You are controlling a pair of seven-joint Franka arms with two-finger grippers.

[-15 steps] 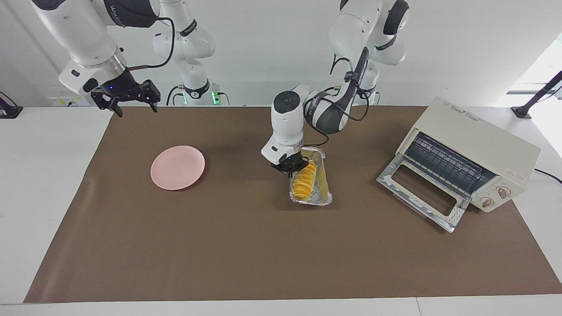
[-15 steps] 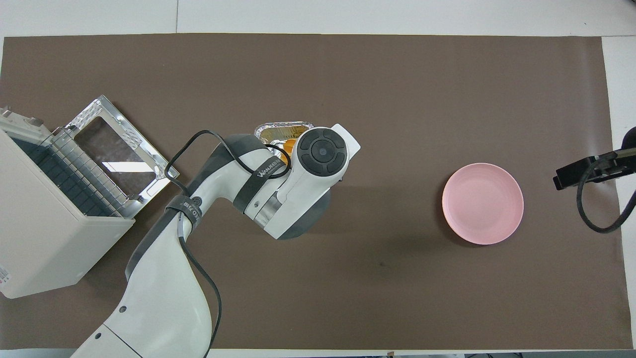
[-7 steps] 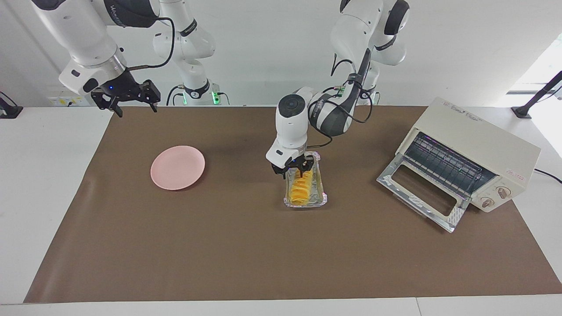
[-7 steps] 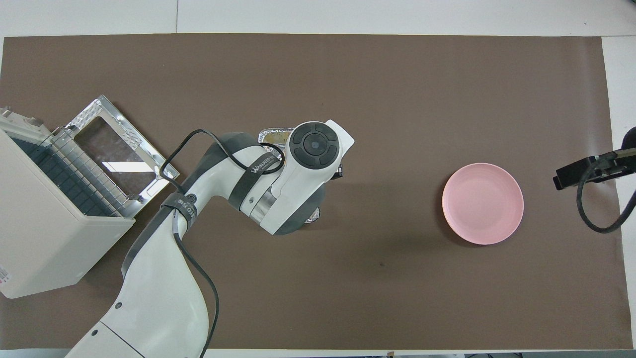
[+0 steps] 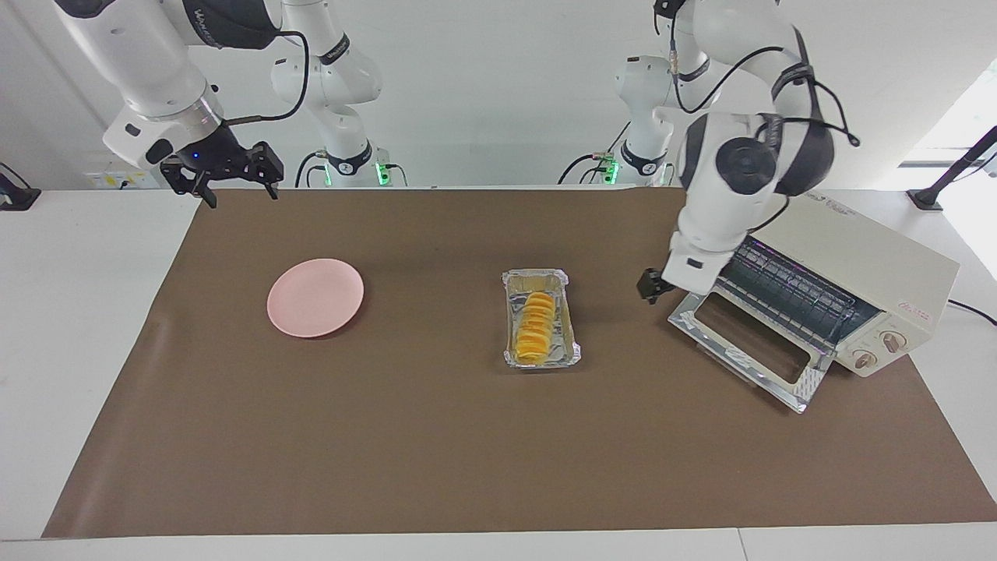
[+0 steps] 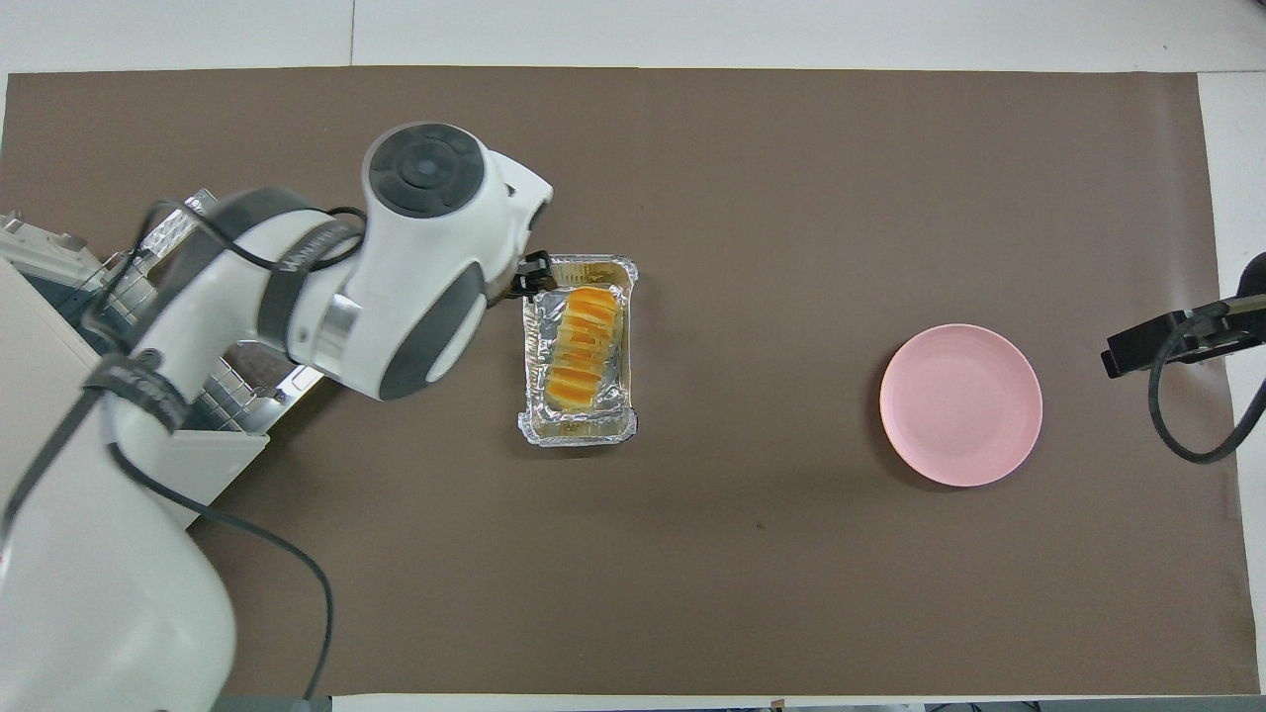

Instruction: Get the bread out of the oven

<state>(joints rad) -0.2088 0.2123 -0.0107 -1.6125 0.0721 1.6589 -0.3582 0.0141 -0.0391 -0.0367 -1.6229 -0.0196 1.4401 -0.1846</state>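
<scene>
The bread (image 5: 536, 327) (image 6: 584, 348), a ridged golden-orange loaf, lies in a crinkled foil tray (image 5: 575, 354) (image 6: 579, 431) on the brown mat mid-table, outside the oven. The cream oven (image 5: 845, 249) (image 6: 35, 341) stands at the left arm's end with its glass door (image 5: 744, 343) dropped open and the wire rack bare. My left gripper (image 5: 650, 284) (image 6: 530, 280) hangs in the air over the mat between the tray and the oven door, mostly hidden by its wrist and apart from the tray. My right gripper (image 5: 241, 191) (image 6: 1167, 341) waits open, raised at the right arm's end.
A pink plate (image 5: 315, 298) (image 6: 960, 404) sits bare on the mat toward the right arm's end, beside the tray with a wide gap between them. The brown mat (image 5: 467, 452) covers most of the white table.
My left gripper let go at the tray, rose and swung away toward the oven door. The tray with the bread has settled straight on the mat. The right arm has not moved.
</scene>
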